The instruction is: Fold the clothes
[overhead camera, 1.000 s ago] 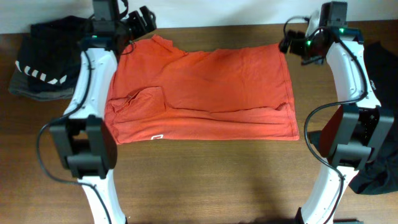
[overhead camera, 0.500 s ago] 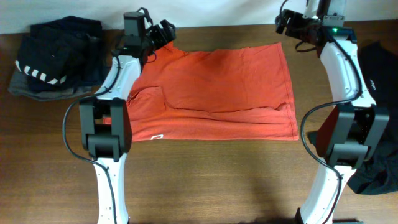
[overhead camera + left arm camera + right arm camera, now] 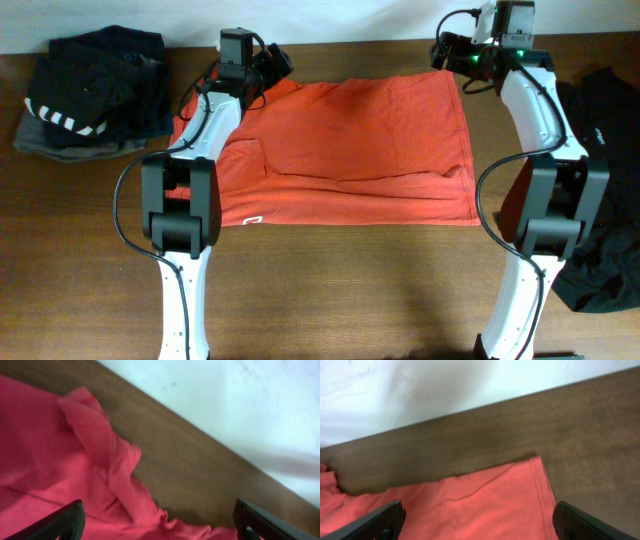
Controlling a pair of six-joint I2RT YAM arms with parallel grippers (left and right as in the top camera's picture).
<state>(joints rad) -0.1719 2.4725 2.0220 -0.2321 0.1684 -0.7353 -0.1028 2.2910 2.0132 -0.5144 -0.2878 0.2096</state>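
The clothes, an orange-red T-shirt (image 3: 350,140), lie spread flat on the brown table (image 3: 330,290), with a small white logo (image 3: 252,219) near the front left hem. My left gripper (image 3: 278,66) hovers open over the rumpled far left edge of the shirt (image 3: 100,460), cloth showing between its fingertips (image 3: 65,520). My right gripper (image 3: 443,52) is open above the shirt's far right corner (image 3: 535,467), with cloth lying under the wide gap between its fingertips (image 3: 575,520). Neither gripper holds anything.
A dark folded pile with white stripes (image 3: 85,95) sits at the far left. A loose black garment (image 3: 605,200) lies at the right edge, beside the right arm's base. A white wall (image 3: 445,385) rises just behind the table's far edge.
The left arm has swung right along the far edge to the shirt's upper left. The right gripper has shifted left and back to the far right corner. The shirt has stayed put.
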